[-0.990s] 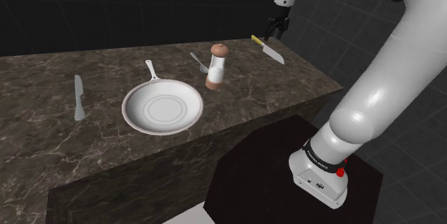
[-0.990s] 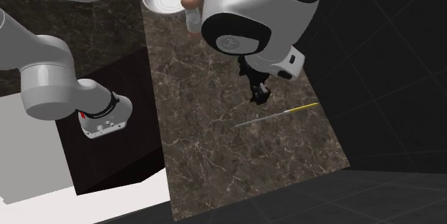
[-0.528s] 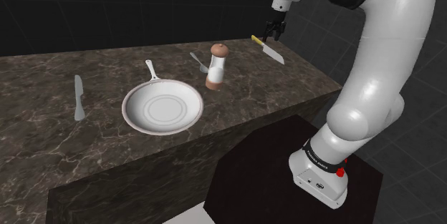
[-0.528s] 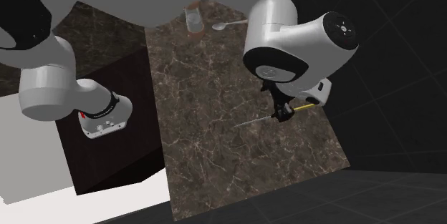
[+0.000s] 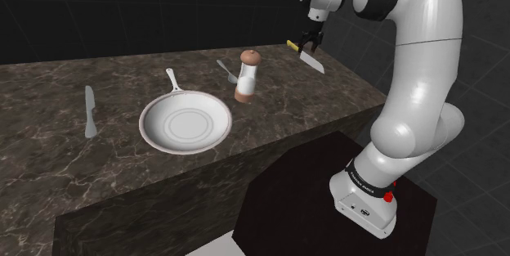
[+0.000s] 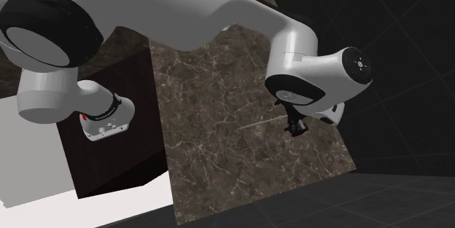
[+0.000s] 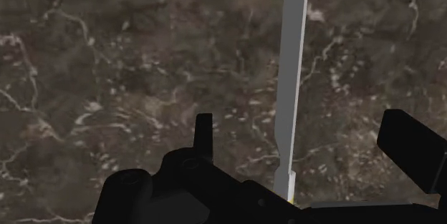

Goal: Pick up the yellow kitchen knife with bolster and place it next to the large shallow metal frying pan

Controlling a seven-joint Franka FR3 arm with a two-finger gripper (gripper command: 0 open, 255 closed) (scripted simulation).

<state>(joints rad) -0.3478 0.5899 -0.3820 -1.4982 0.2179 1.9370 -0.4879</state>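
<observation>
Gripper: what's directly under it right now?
The knife lies with its grey blade on the marbled counter, between the open fingers, untouched. Its yellow end is mostly covered by the gripper, with just a sliver showing.

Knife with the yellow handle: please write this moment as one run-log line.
knife: on its edge on counter | claw: open, fingers either side of blade, no contact | frying pan: empty, knife not yet beside it
</observation>
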